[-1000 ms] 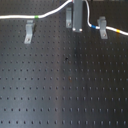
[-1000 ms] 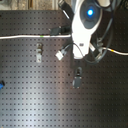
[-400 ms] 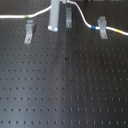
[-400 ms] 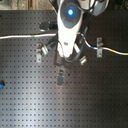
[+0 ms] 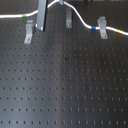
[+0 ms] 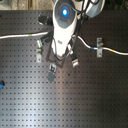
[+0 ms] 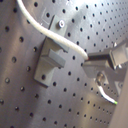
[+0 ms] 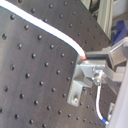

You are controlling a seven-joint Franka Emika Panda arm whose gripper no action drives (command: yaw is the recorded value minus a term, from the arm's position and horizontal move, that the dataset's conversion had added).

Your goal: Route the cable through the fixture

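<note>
First exterior view has the cable (image 5: 82, 19) strung along the back of the bench (image 5: 65, 90), pinched in the pincer (image 5: 42, 15) and lifted so it can drop into the middle fixture (image 5: 68, 19).

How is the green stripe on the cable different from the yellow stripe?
The green band is green and the yellow band is yellow. In the first exterior view, the green band sits on the left, near the left clip. The yellow band sits far right, beyond the right clip. Both are short bands on one white cable.
</note>
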